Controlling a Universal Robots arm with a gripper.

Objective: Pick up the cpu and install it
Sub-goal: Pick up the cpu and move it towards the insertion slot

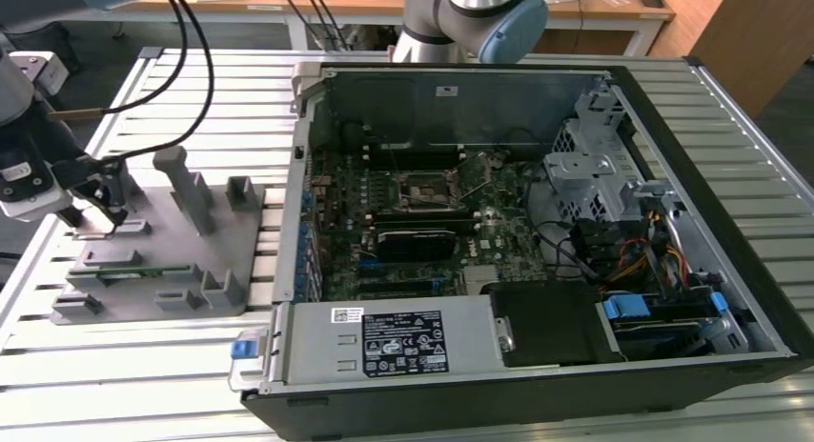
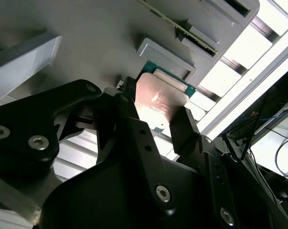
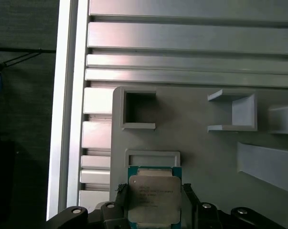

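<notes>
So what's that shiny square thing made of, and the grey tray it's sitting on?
The cpu looks like metal on top: it is smooth and silver-grey and catches the light. The green edge around it is probably circuit board. The tray looks like plastic: a dull, even grey with no shine and moulded-looking walls, though it could be painted metal.

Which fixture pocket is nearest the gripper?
The narrow framed pocket, beside the cpu in the gripper; the empty square pocket sits farther off.

The gripper (image 1: 95,218) points straight down, its fingers clamped inward.
</notes>
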